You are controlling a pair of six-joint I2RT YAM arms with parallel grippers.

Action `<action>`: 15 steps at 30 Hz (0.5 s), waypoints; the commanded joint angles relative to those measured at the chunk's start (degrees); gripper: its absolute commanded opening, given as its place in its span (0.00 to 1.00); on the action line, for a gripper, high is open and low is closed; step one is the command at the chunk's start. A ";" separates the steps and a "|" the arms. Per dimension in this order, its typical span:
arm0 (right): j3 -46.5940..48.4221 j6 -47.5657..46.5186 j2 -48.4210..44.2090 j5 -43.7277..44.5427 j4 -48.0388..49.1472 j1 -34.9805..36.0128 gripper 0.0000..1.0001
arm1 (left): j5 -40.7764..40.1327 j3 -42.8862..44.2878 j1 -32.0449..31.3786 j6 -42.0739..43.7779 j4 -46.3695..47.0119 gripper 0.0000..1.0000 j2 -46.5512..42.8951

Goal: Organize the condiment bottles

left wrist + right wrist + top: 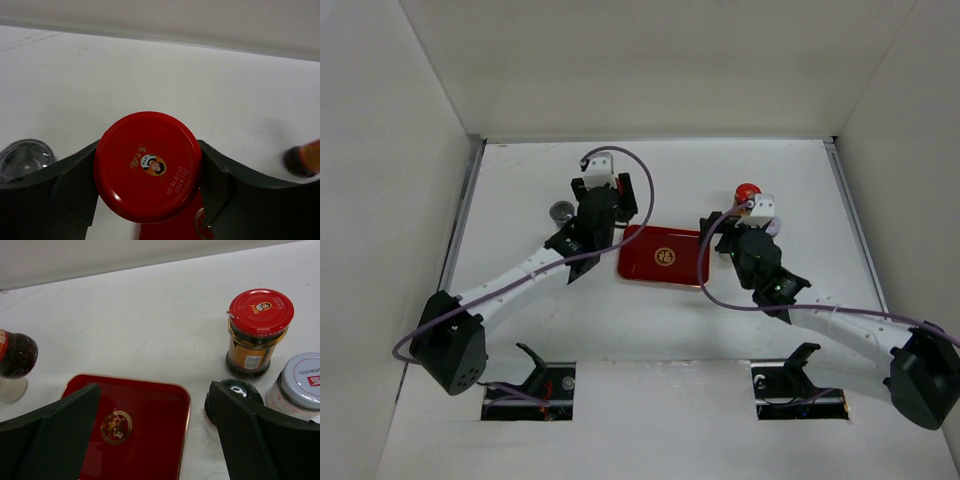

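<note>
- My left jaws are clamped on the cap of the held red-capped bottle [147, 165], with one finger on each side of it.
- This cap carries a small round portrait with gold script beside it. There is also a stamped code in two lines. The first line begins with 2024, and the other digits I cannot read with certainty.
- This bottle is near the far-left corner of the red tray [663, 256]. Its dark body shows at the left edge of the right wrist view. I cannot tell if it touches the tabletop [650, 330].
- A bottle with a clear round cap stands on the tabletop just to the left of my left jaws.
- My right jaws stand apart and there is nothing between them. In the right wrist view the tray appears between the two fingers.
- The tray is flat, with a thin gold line along the rim. In the middle it has a round gold emblem [116, 426] with one Chinese character.
- Three other bottles stand upright on the tabletop, close together, just beside the right side of the tray.
- The second red-capped bottle [260, 332] has the same portrait on its cap. Its dark body has an orange label, and the writing there is too small to read.
- The grey-capped bottle [302, 385] has a small red and white mark on its cap, which I cannot read.
- The black-capped bottle [235, 397] is nearest to the tray and is partly hidden behind my right finger.
</note>
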 commanded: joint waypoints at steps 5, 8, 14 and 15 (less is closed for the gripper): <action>-0.79 1.77 -2.61 0.87 2.70 -1.71 0.91 | -1.27 -2.21 -7.96 -0.29 8.50 0.35 0.56; -0.70 1.95 -2.78 0.25 1.82 -2.32 0.60 | -1.45 -1.86 -9.19 -0.29 9.72 0.35 3.11; -0.52 2.21 -3.22 0.08 1.20 -2.23 0.44 | -1.45 -1.77 -9.02 0.06 12.36 0.35 7.33; -0.52 2.39 -3.22 0.08 1.29 -2.32 0.46 | -1.45 -2.03 -8.85 0.06 12.88 0.35 7.95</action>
